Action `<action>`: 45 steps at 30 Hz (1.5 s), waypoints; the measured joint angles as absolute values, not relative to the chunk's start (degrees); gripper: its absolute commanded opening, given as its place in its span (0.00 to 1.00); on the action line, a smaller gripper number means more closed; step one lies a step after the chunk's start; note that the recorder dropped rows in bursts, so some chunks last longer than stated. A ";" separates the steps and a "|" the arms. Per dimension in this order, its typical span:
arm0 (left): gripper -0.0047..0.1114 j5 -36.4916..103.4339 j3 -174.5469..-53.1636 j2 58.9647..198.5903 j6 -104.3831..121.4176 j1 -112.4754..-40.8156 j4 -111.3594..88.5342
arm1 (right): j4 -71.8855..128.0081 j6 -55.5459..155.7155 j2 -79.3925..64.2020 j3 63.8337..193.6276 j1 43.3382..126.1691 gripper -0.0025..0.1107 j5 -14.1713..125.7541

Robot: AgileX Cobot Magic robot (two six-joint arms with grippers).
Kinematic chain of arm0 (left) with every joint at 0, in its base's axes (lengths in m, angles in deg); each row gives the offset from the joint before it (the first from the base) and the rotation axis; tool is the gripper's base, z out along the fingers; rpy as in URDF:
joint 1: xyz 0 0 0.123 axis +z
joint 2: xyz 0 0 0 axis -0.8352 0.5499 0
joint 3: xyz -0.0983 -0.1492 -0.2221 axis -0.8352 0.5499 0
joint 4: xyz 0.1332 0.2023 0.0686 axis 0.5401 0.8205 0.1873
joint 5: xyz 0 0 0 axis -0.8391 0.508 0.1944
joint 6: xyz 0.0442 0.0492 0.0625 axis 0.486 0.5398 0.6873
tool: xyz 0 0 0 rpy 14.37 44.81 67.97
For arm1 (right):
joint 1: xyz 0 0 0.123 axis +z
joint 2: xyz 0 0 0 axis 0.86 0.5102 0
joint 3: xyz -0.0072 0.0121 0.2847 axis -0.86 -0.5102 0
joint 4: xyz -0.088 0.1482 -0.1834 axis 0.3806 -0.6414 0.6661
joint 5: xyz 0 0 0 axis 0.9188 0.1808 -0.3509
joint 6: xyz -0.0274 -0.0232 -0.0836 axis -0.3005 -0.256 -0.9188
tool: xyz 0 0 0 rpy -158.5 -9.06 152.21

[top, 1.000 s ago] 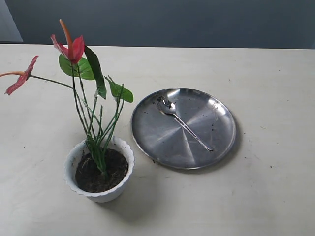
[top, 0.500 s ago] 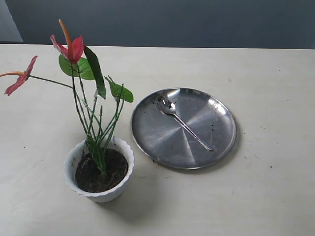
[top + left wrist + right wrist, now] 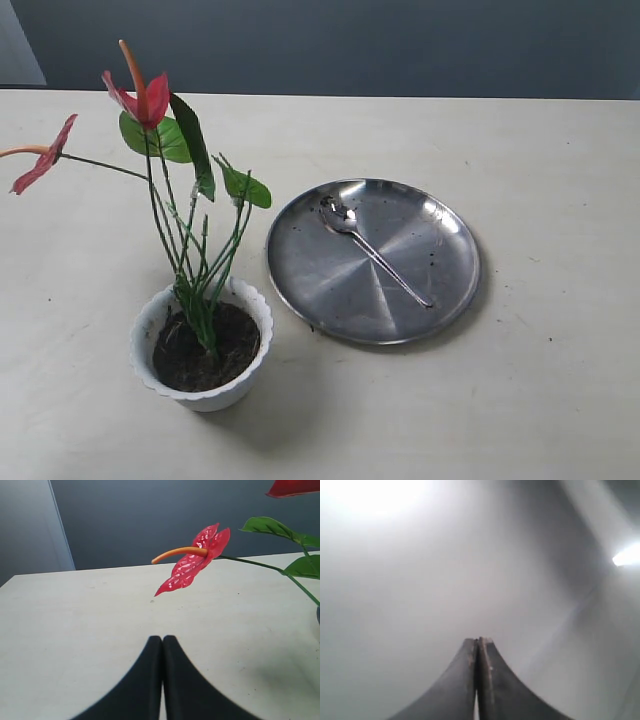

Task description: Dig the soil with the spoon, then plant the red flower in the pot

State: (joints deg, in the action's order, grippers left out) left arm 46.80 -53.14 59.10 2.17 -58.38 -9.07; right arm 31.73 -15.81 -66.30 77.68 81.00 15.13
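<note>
The red flower [image 3: 146,98] stands upright with its green stems rooted in the dark soil [image 3: 205,346] of the white scalloped pot [image 3: 150,325] at the table's front left. A second red bloom [image 3: 42,158] leans out to the left, and the left wrist view catches this bloom [image 3: 192,562] close ahead. The spoon [image 3: 372,260] lies on the steel plate [image 3: 305,280], its bowl toward the back. Neither arm shows in the exterior view. My left gripper [image 3: 162,639] is shut and empty over bare table. My right gripper [image 3: 478,641] is shut and empty against a blurred grey background.
The round steel plate sits right of the pot with a few soil crumbs [image 3: 433,260] on it. A dark wall [image 3: 400,45] runs behind the table's far edge.
</note>
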 measured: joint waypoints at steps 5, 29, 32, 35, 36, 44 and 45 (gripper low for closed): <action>0.04 46.80 -53.14 59.10 2.17 -58.38 -9.07 | 28.06 -15.93 -66.95 65.40 80.77 0.02 42.23; 0.04 46.80 -53.14 59.10 2.17 -58.38 -9.07 | 3.07 -15.51 -78.91 63.91 80.77 0.02 74.67; 0.04 46.80 -53.14 59.10 2.17 -58.38 -9.07 | -6.16 -15.47 -79.01 63.91 80.77 0.02 75.65; 0.04 46.80 -53.14 59.10 2.17 -58.38 -9.07 | -7.21 -15.38 -79.01 63.91 80.24 0.02 70.65; 0.04 46.80 -53.14 59.10 2.17 -58.38 -9.07 | -7.48 -15.38 -79.01 63.91 80.07 0.02 68.25; 0.04 46.80 -53.14 59.10 2.17 -58.38 -9.07 | -2.63 -15.34 -79.01 63.91 78.75 0.02 58.02; 0.04 46.80 -53.14 59.10 2.17 -58.38 -9.07 | -2.84 -15.34 -79.01 63.91 78.64 0.02 57.73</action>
State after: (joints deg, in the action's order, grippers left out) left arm 46.80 -53.14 59.10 2.17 -58.38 -9.07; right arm -2.84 -15.34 -79.01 63.91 78.64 57.73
